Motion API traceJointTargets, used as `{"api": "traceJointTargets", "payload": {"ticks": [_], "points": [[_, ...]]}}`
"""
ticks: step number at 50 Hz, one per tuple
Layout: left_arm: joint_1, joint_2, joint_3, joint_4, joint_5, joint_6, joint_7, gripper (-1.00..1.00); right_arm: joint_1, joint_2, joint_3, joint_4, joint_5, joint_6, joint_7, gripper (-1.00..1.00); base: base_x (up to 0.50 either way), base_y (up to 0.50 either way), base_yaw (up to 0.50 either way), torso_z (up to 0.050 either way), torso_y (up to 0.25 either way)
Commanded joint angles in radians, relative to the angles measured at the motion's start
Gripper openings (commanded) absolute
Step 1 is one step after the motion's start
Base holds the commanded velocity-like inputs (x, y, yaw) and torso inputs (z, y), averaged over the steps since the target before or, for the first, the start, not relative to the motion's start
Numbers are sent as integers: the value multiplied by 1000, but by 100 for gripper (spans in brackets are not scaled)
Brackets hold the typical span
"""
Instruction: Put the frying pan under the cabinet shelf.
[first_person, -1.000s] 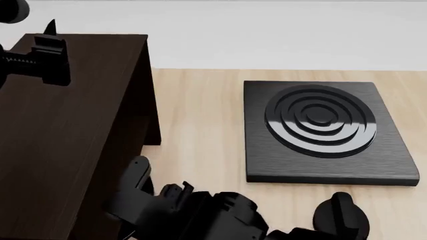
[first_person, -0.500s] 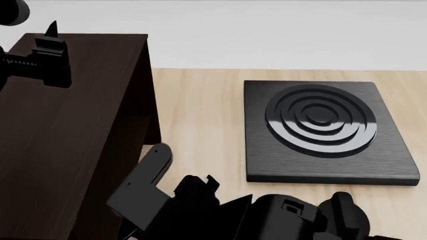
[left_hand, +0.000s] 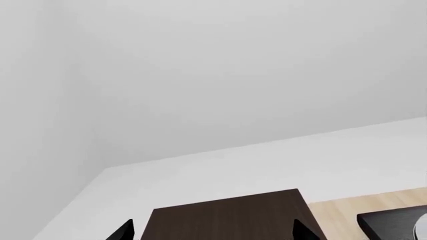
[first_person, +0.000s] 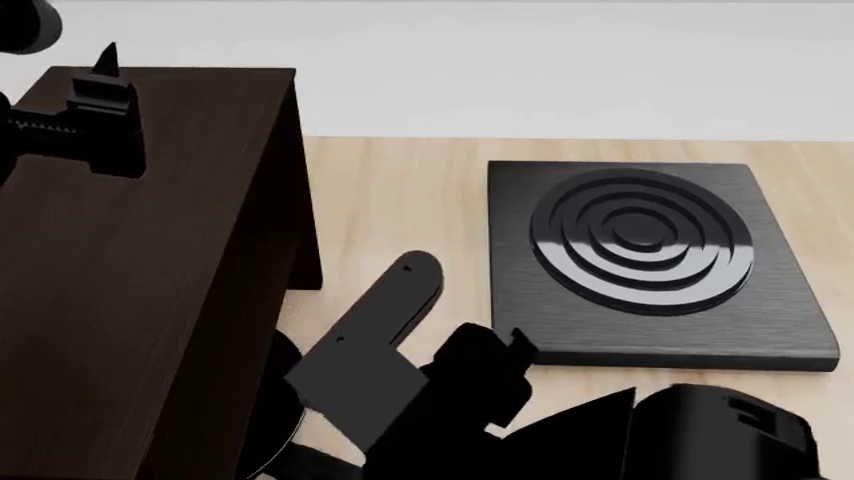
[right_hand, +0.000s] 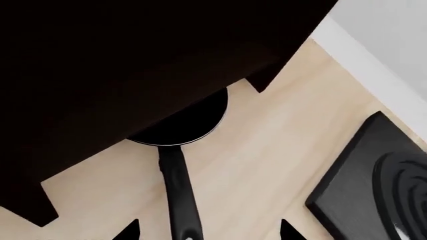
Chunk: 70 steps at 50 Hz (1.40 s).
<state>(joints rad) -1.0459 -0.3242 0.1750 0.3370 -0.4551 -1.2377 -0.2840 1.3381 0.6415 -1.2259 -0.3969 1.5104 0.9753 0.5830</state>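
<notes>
Frying pan (right_hand: 183, 120) lies flat on the pale wooden desk (right_hand: 267, 145), its round bowl about half tucked beneath the dark cabinet shelf (right_hand: 127, 60), close to the desk's left side. Only the long handle sticks out toward the right hand (right_hand: 203, 231), whose fingertips are spread either side of the handle, not pinching it, seemingly because the pan is placed. The left hand (first_person: 94, 100) hovers idle above the cabinet top; its grip state cannot be told. A burner plate (first_person: 647, 260) sits apart to the right
</notes>
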Motion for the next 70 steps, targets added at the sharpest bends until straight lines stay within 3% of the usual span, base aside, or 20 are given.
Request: {"api": "traceJointTargets", "payload": {"ticks": [1, 26, 70], "points": [[-6, 0, 0, 8, -6, -9, -5, 100, 16, 87, 45, -71, 78, -2, 81, 100, 0, 0, 0, 0, 0], [-23, 12, 11, 10, -20, -13, -11, 100, 19, 243, 122, -132, 130, -67, 175, 100, 0, 0, 0, 0, 0], [4, 0, -5, 76, -65, -45, -23, 100, 22, 292, 144, -148, 142, -86, 223, 100, 0, 0, 0, 0, 0]]}}
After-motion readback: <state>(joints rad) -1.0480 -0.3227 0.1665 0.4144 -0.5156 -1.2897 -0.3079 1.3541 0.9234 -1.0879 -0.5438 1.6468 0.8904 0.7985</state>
